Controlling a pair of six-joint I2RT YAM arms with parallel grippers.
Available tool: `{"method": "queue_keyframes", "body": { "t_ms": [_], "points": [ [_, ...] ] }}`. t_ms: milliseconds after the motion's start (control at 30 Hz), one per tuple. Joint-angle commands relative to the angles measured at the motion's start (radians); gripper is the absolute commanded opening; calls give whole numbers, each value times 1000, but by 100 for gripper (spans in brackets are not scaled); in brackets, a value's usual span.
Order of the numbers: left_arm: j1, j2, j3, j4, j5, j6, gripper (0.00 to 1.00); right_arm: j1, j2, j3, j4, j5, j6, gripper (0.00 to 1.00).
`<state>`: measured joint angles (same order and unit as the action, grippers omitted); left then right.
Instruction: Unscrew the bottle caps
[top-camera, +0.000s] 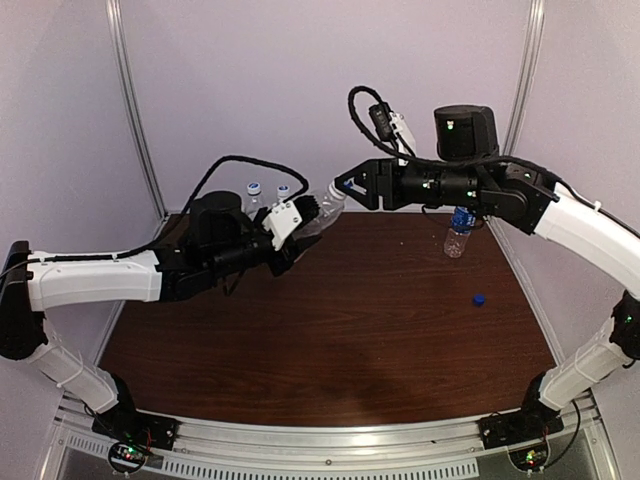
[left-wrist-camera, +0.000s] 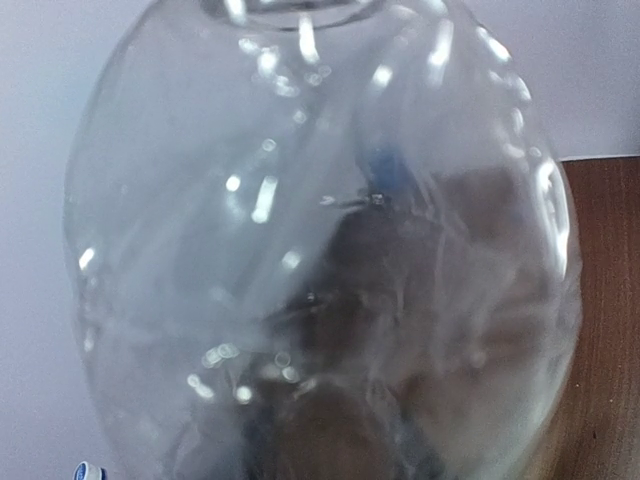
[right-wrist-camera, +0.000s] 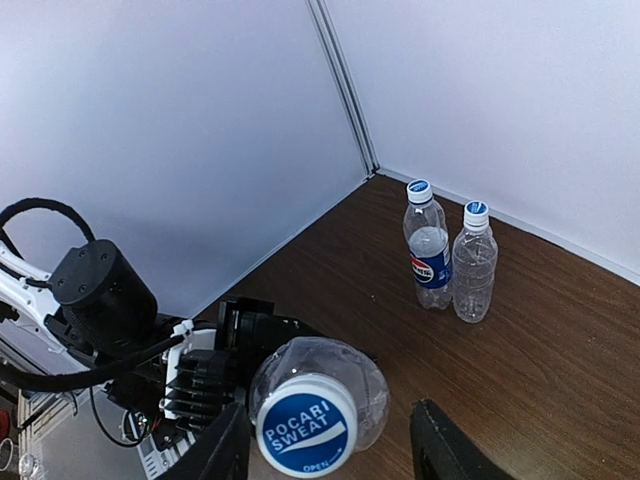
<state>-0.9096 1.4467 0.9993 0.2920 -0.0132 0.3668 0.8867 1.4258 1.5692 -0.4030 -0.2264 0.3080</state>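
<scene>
Behind and left of the clear unlabelled plastic bottle (top-camera: 322, 206), which lies sideways in the air, stand a capped Pepsi-labelled bottle (right-wrist-camera: 428, 250) and a capped plain clear bottle (right-wrist-camera: 473, 265). The left gripper (top-camera: 303, 224) is clamped on the sideways bottle's body. On its neck sits a white cap with a blue centre (right-wrist-camera: 305, 425). The right gripper (top-camera: 345, 188) straddles that cap, fingers (right-wrist-camera: 440, 450) spread, seemingly not touching it. Right of the bottle stands a blue-labelled bottle (top-camera: 458, 232), and a dark blue cap (top-camera: 479, 299) lies loose.
</scene>
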Motion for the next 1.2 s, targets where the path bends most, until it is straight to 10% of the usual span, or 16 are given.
{"method": "queue_keyframes", "body": {
  "t_ms": [0, 200, 333, 833, 1167],
  "points": [
    [4, -9, -5, 52, -30, -13, 37, 6, 19, 38, -26, -11, 17, 56],
    [3, -3, -1, 50, -35, -14, 37, 6, 34, 55, -38, -59, 13, 48],
    [3, -3, -1, 45, -35, -10, 37, 6, 31, 50, -34, -48, -1, 1],
    [3, -33, 28, -372, 389, 182, 37, 9, -131, -19, -495, -340, -993, 0],
    [3, 6, 77, -497, 490, 234, 36, 10, -256, -83, -551, -354, -1246, 0]
  ]
}}
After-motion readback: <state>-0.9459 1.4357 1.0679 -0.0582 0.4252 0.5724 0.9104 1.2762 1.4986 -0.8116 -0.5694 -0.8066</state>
